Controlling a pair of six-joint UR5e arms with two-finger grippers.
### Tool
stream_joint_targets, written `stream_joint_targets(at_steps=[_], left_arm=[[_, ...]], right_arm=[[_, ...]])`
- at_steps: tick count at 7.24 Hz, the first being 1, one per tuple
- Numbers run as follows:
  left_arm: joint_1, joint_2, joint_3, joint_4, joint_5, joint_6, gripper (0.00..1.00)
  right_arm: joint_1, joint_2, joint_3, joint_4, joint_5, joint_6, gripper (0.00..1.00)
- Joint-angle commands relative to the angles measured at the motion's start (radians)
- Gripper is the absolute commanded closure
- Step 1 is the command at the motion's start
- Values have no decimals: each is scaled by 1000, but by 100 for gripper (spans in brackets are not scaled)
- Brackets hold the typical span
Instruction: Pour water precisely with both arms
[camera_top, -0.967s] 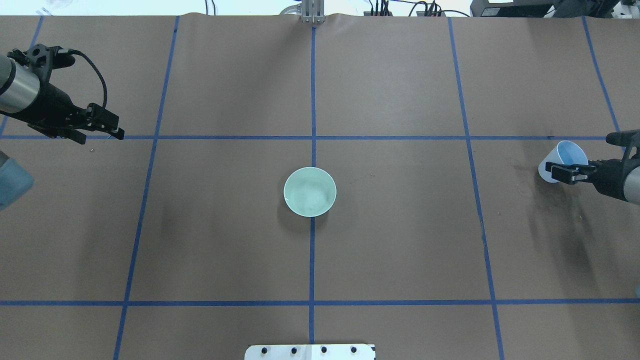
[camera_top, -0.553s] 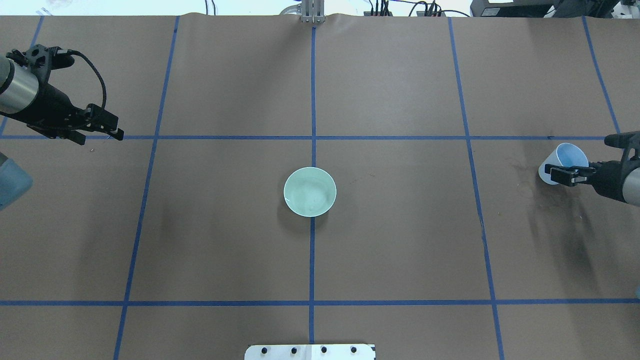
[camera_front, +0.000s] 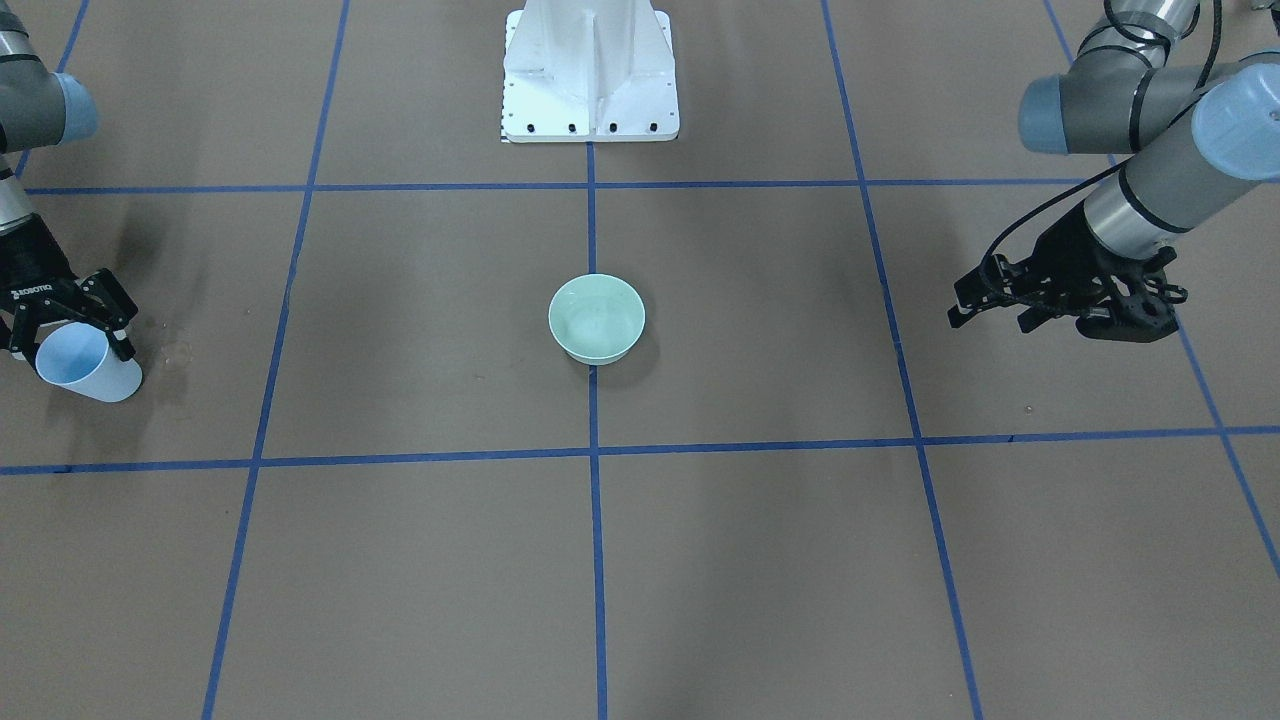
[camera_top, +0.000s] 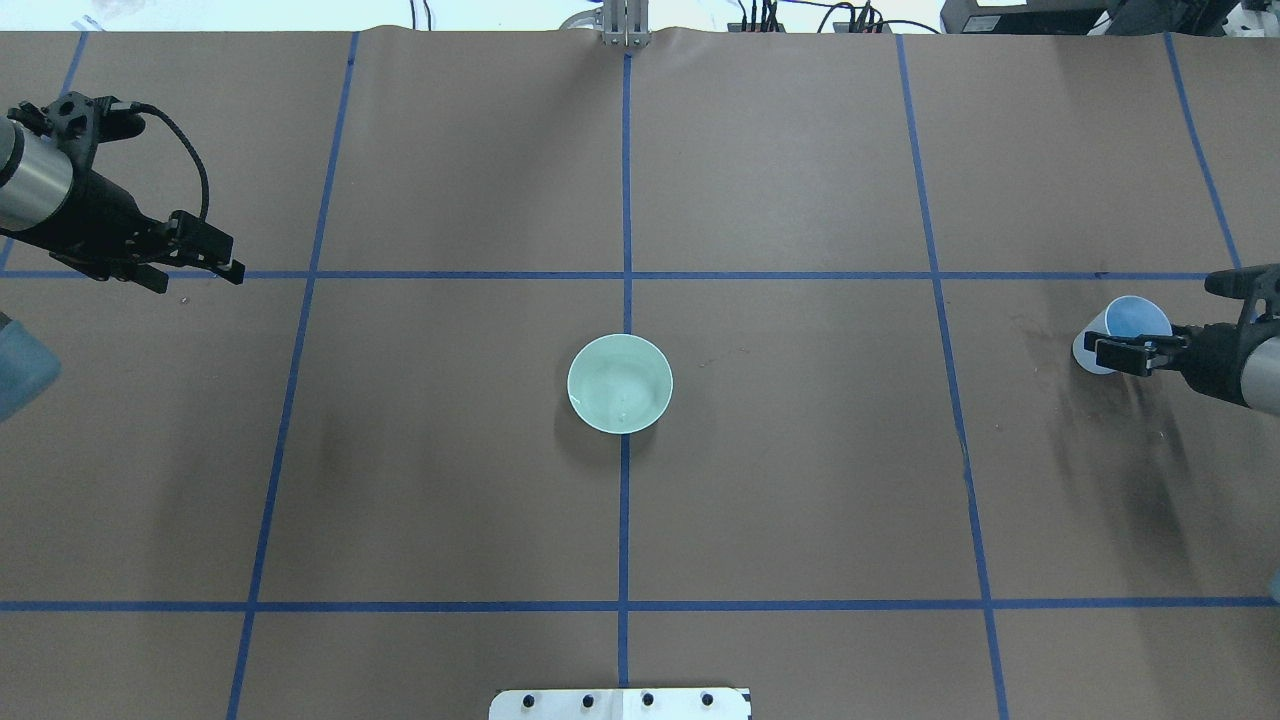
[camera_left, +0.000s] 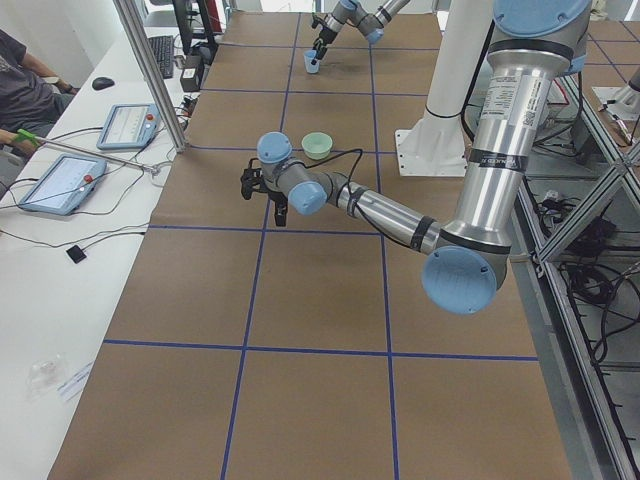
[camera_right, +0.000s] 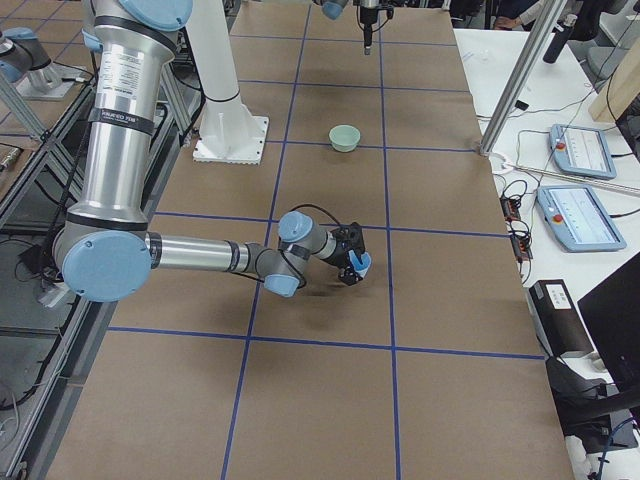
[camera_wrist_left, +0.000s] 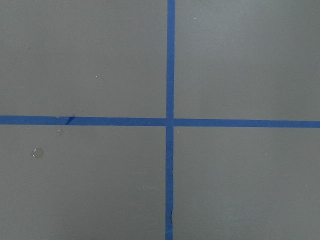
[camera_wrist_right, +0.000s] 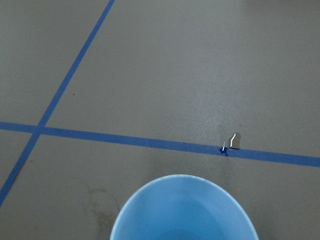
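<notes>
A mint green bowl (camera_top: 620, 383) stands at the table's middle on the blue tape cross, also in the front view (camera_front: 597, 318). Faint glints of water (camera_top: 627, 398) show inside it. My right gripper (camera_top: 1118, 353) is open around a light blue cup (camera_top: 1135, 318), tilted, low over the table's right end; the front view shows the right gripper (camera_front: 68, 318) and the cup (camera_front: 85, 365). The cup's rim (camera_wrist_right: 182, 210) fills the bottom of the right wrist view. My left gripper (camera_top: 205, 268) hangs open and empty over the left end, also in the front view (camera_front: 990, 318).
The white pedestal (camera_front: 590, 70) is bolted at the robot's side of the table. Blue tape lines (camera_top: 625, 200) grid the brown cover. A water droplet (camera_wrist_right: 233, 141) lies on a tape line past the cup; another droplet (camera_wrist_left: 37, 152) lies under the left gripper.
My right gripper has barely moved with the cup. My left arm has barely moved. The bowl has not moved.
</notes>
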Motion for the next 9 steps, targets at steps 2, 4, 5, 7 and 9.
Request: stream_joint_targets(at_steps=[2,4,5,7,9], left_arm=[[2,-4,-2,1,0,-5,1],[2,0,-2,1,0,-3,1],[2,0,-2,1,0,-3,1],[0,0,-2,1,0,-3,1],[2,0,-2,1,0,-3,1]], right_arm=[[1,-3,9,0,-25,-3,1],[3,-6,36,2,-23,-5,1],[4,-11,59,2,-17,-5,1],[18,-18,75,0,3,-6,1],[100,-29,76,0,94,-11,1]])
